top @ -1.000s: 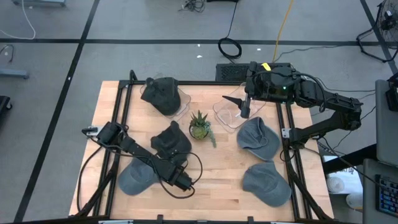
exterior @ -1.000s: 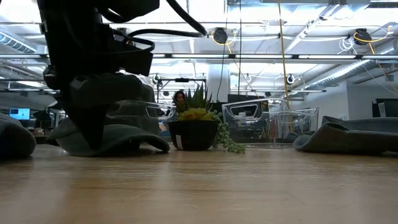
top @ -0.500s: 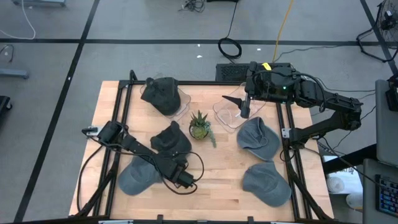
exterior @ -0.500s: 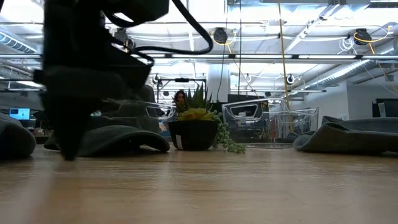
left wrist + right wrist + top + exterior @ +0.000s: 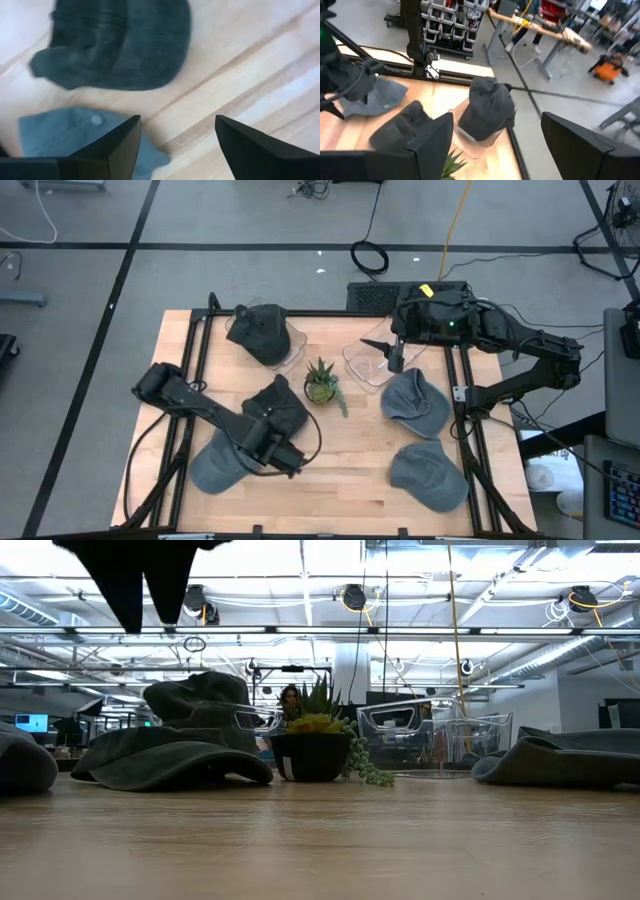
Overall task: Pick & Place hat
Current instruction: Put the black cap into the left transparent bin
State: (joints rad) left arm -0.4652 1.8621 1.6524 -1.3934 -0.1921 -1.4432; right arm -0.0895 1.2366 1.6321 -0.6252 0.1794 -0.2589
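Observation:
A dark hat [image 5: 276, 406] lies flat on the table near its middle, brim down [image 5: 170, 760]. My left gripper [image 5: 280, 452] hangs open just past the hat's near edge, raised well above the table [image 5: 140, 585], with nothing between its fingers [image 5: 177, 135]. A grey-blue hat [image 5: 214, 466] lies beside it at the near left. Another dark hat [image 5: 262, 330] rests on a clear container at the far left [image 5: 487, 107]. My right gripper [image 5: 390, 352] waits open over a clear container [image 5: 368, 363] at the far right.
A small potted plant [image 5: 321, 383] stands at the table's middle. Two grey hats [image 5: 412, 400] [image 5: 428, 477] lie on the right half. Black frame rails [image 5: 190, 370] run along both sides. Bare wood shows along the near edge between the hats.
My left gripper has opened, let go of the dark hat's brim and risen from the table top, drifting a little toward the left and far edges. The dark hat stays lying on the table.

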